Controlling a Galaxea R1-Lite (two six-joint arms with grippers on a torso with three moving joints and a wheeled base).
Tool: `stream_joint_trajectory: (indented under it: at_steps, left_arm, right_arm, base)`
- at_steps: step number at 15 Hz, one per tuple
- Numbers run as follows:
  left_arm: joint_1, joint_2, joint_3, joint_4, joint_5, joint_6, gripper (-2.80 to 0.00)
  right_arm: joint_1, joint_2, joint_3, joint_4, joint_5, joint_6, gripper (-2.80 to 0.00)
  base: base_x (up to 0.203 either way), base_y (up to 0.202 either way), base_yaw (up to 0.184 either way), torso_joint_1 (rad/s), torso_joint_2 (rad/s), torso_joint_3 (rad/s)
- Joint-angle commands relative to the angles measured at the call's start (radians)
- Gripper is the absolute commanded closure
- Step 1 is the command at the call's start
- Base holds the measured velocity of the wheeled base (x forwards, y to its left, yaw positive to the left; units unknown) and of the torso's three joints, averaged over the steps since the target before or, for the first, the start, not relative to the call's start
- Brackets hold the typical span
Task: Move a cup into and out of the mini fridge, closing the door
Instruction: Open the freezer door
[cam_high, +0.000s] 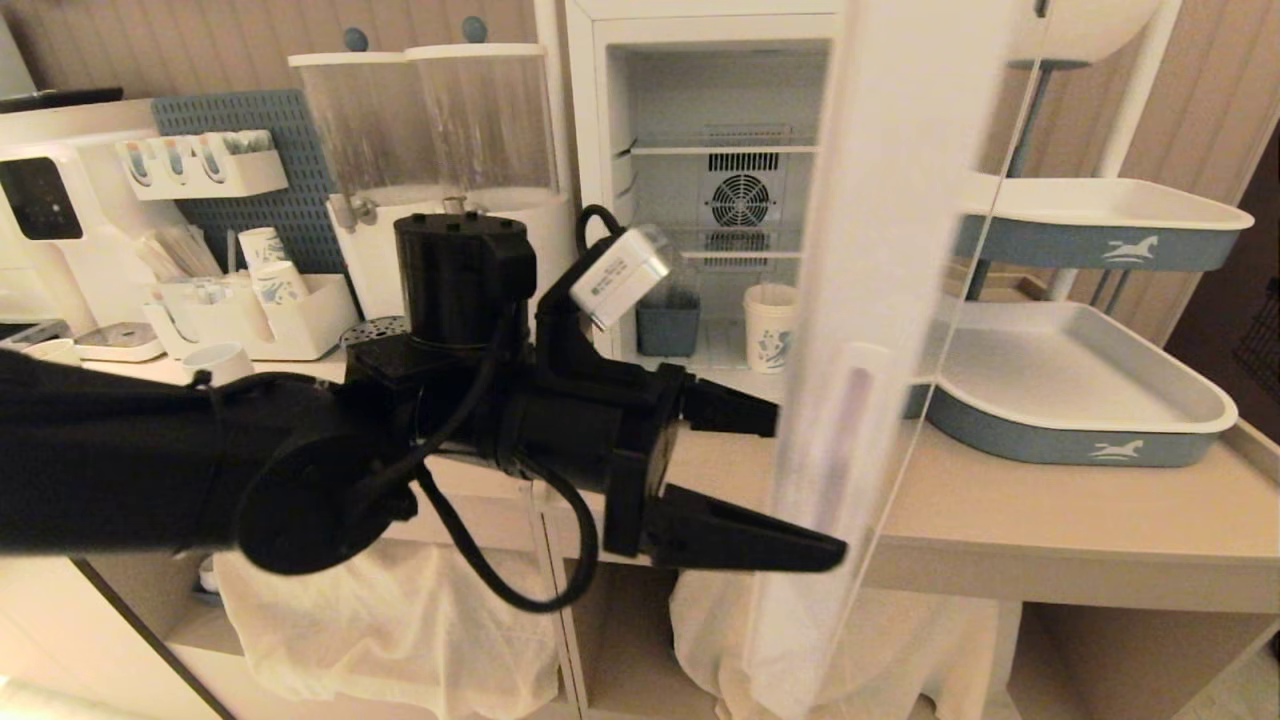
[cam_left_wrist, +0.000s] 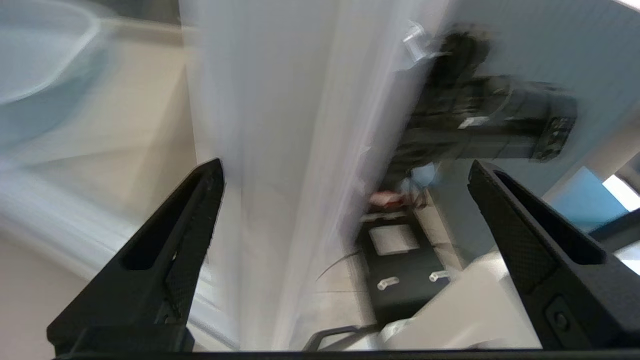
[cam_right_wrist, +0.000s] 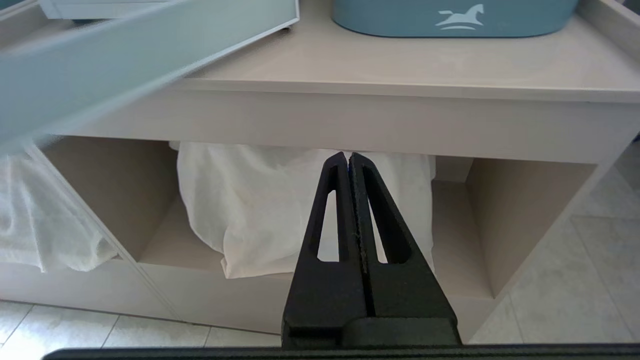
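The left gripper (cam_high: 795, 480), jaws spread wide and holding nothing, sits at the edge of the blurred open door (cam_high: 850, 330). At twelve o'clock beyond, the cup (cam_high: 769, 327) stands on the mini fridge (cam_high: 700, 180) floor. The right gripper (cam_right_wrist: 348, 165) is pressed closed, empty.

head view looks down at the counter (cam_high: 1050, 530); left wrist view sits close to the door (cam_left_wrist: 280, 150); right wrist view faces the counter front, sharing both

No words or numbers can be read. The signs include a white leaping-horse emblem on the blue wall of each of two trays (cam_high: 1100, 440), seen again on one tray from the right wrist view, and a blue printed pattern on the cup (cam_high: 771, 330) inside the mini fridge (cam_high: 700, 100)
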Motion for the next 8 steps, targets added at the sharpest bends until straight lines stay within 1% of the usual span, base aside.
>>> stream_joint_trajectory:
  at_steps: [1,3,4,5,6,7,8]
  left_arm:
    - [-0.103,-0.109,0.054,-0.013,0.045,-0.035,-2.8]
    - [-0.18,-0.188,0.12,-0.097,0.123,-0.08,-2.8]
    - [-0.182,-0.196,0.138,-0.142,0.154,-0.093,-2.8]
    - [-0.149,-0.198,0.146,-0.15,0.16,-0.098,-2.8]
    - [-0.066,-0.208,0.167,-0.154,0.161,-0.108,-2.8]
    - [0.025,-0.228,0.214,-0.161,0.162,-0.121,-2.8]
    - [0.091,-0.26,0.262,-0.164,0.164,-0.133,-2.8]
  right_arm:
    - [0.0,0.0,0.0,0.001,0.001,-0.001,0.0]
    - [0.0,0.0,0.0,0.001,0.001,-0.002,0.0]
    - [0.0,0.0,0.0,0.001,0.001,-0.001,0.0]
    - [0.0,0.0,0.0,0.001,0.001,-0.002,0.0]
    - [0.0,0.0,0.0,0.001,0.001,-0.002,0.0]
    - [0.0,0.0,0.0,0.001,0.001,-0.002,0.0]
    - [0.0,0.0,0.0,0.001,0.001,-0.002,0.0]
  base:
    - [0.0,0.0,0.0,0.0,0.0,0.0]
    - [0.0,0.0,0.0,0.0,0.0,0.0]
    - [0.0,0.0,0.0,0.0,0.0,0.0]
    - [0.0,0.0,0.0,0.0,0.0,0.0]
    - [0.0,0.0,0.0,0.0,0.0,0.0]
    - [0.0,0.0,0.0,0.0,0.0,0.0]
    - [0.0,0.0,0.0,0.0,0.0,0.0]
